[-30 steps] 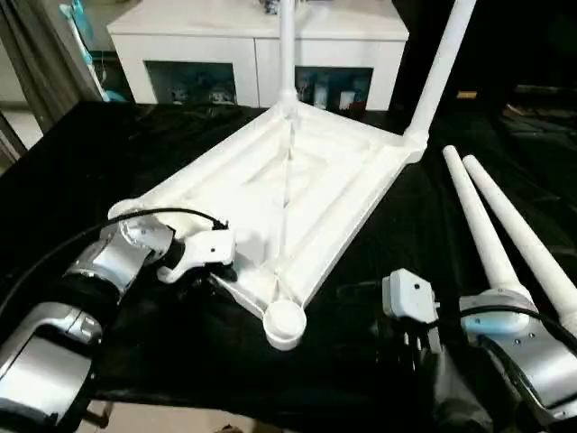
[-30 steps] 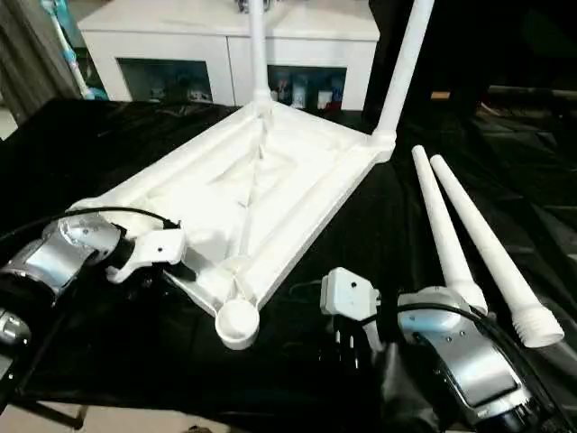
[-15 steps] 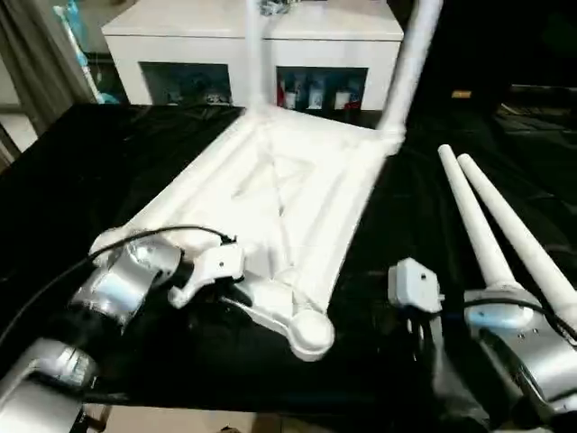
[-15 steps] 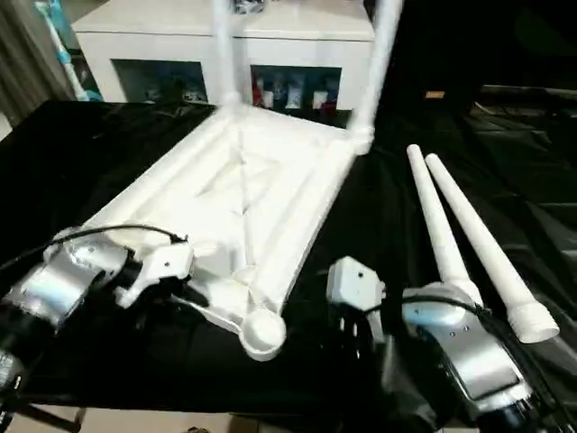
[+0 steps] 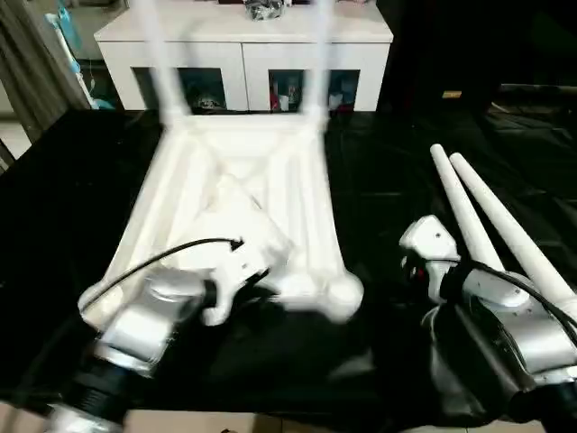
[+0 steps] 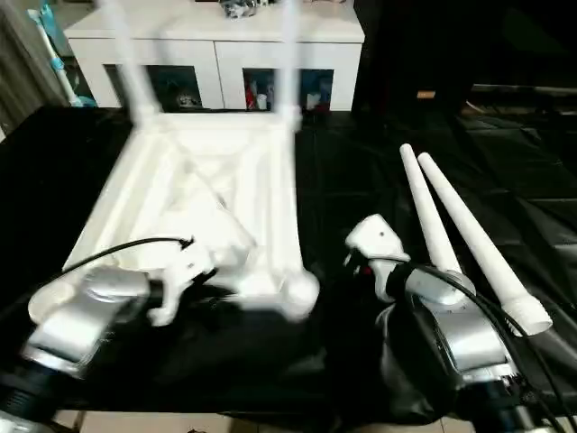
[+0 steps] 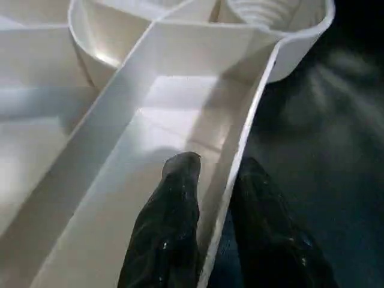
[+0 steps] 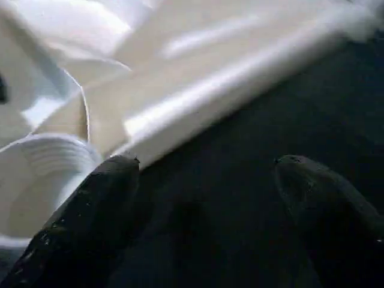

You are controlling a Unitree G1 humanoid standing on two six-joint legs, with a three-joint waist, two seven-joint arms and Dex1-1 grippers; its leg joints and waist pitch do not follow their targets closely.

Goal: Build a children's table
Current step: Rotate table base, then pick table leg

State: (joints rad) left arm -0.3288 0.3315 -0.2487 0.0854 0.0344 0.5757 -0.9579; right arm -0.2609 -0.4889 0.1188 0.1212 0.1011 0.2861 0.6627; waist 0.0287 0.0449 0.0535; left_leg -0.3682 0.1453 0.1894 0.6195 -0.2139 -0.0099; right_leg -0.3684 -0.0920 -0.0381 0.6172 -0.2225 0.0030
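Observation:
The children's table top [image 5: 234,180] lies upside down on the black cloth, ribs up. Two white legs [image 5: 167,81] [image 5: 320,72] stand in its far corner sockets, both blurred by motion. My left gripper [image 7: 219,168] is shut on the top's thin rim wall, one finger inside and one outside, just short of the near corner socket [image 7: 264,12]. My right gripper [image 8: 204,162] is open over the black cloth, close beside that same socket [image 8: 36,174] but not touching it. Two loose legs [image 5: 469,216] [image 5: 509,230] lie side by side at the right.
A white cabinet [image 5: 243,54] with glass doors stands behind the black-covered table. The cloth's front edge [image 5: 270,410] runs just below my forearms. A grey curtain [image 5: 27,72] hangs at the far left.
The table top has swung round: its near socket end moved right, its far end with the standing legs moved left. My left gripper kept its hold on the rim. The right gripper moved slightly forward.

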